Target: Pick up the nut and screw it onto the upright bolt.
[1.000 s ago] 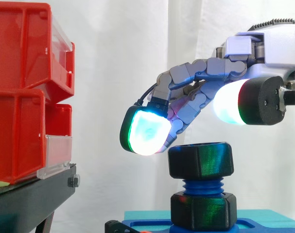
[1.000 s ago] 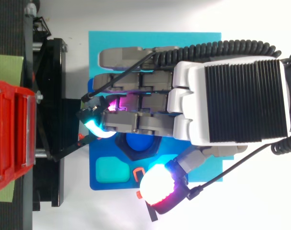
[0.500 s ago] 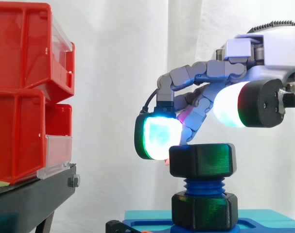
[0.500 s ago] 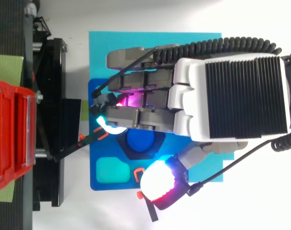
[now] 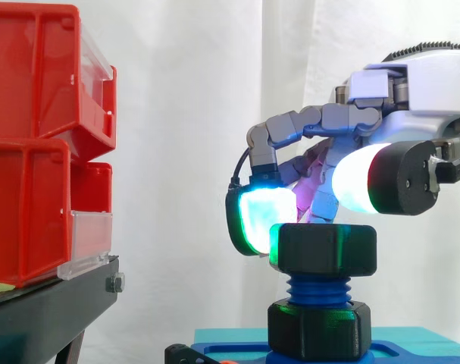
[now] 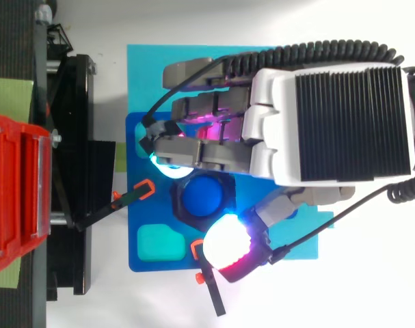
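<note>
Nut (image 5: pixel 324 249), where is it? — M.
On the upper end of the upright bolt (image 5: pixel 317 288), level, with bare blue thread below it. A second black nut (image 5: pixel 318 327) sits at the bolt's foot, on the blue base (image 5: pixel 237 351). — R.

Hand (image 6: pixel 262 147) state? — M.
Half-curled above the nut. One glowing finger pad (image 5: pixel 254 220) lies against its left flank, and the thumb pad (image 6: pixel 224 247) is at the opposite edge in the top view. The thumb is still above the nut, so there is no pinch. — R.

Step? — M.
My reading: the pick-up is done and threading is under way, since several turns of thread are uncovered. — R.

Next move? — M.
Likely a turn of the nut about the bolt's axis, kept square to the thread so it doesn't bind, then release and re-grip. The red bins (image 5: pixel 32 136) stand well away from the bolt. — R.
</note>
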